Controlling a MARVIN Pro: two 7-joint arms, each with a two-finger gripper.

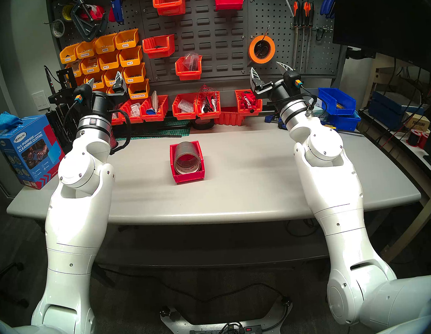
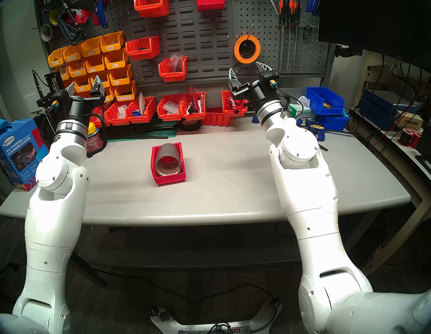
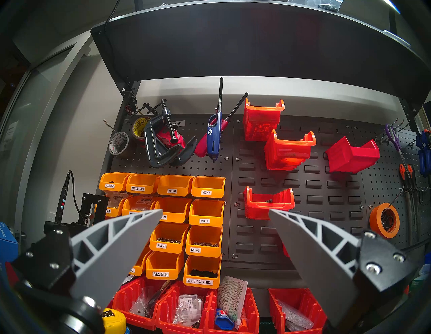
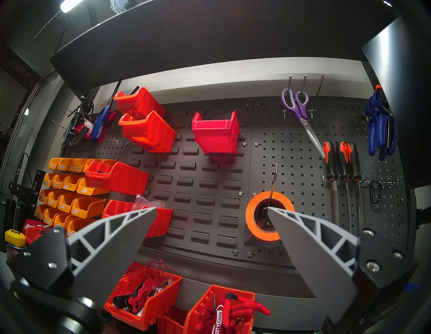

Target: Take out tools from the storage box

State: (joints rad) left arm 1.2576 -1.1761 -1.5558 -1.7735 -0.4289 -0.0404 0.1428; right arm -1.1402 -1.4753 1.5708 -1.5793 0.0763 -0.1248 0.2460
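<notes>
Table (image 1: 263, 184) comes first: a grey top, bare around its middle, with cluttered bins at its far edge under the pegboard (image 1: 212, 37). Taking the red box (image 1: 188, 174) as the landmark, it sits near the table's centre, between the two arms and well apart from both.

Left gripper (image 1: 106, 80) hangs high and far to the box's left, tilted up toward the yellow bins (image 3: 205, 210); its jaws stand wide apart with nothing between them. Right gripper (image 1: 269, 68) mirrors it far to the box's right, aimed at the pegboard near the orange tape (image 4: 268, 217), jaws likewise spread and empty.

Inside the box stand the tape rolls (image 1: 186, 160), silver-grey, on edge with the open core facing the low front wall. They fill the box almost wall to wall; where one roll ends and the next begins is hard to make out.

No removal has begun, as I read it; both arms look parked at a start pose. The next move likely calls for one arm to swing inward, tip its fingers downward over the box, and pinch the front roll through its core and rim, since the side walls leave little room.
</notes>
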